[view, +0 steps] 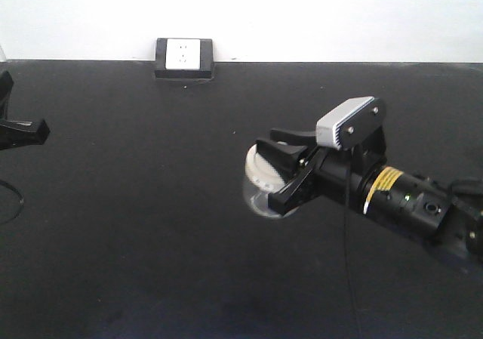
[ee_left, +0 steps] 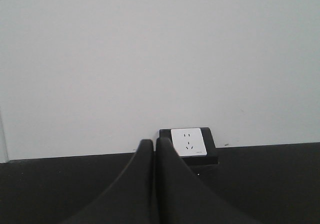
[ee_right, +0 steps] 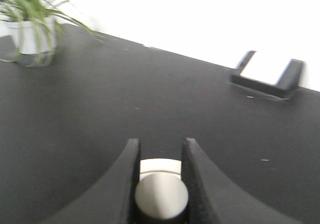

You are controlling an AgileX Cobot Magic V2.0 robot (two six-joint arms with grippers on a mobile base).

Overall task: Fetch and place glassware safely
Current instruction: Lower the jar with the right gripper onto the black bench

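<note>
Carry step. The right gripper is clamped on the central knob of the small squat clear glass jar with a round cream-white lid, which is held in the air at 5 o'clock from the black-framed white socket. The left gripper, at 9 o'clock, is pressed together. Next: carrying the jar on; the lid may come away alone. Small marks ring its rim.

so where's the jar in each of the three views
Front: the jar is centre-right, between the fingers of the right claw.
Left wrist: not in it.
Right wrist: the jar is at bottom centre, between the two fingers.
Shared landmark: the white socket at the wall, also seen low and right of centre in the left wrist view and upper right in the right wrist view.
</note>
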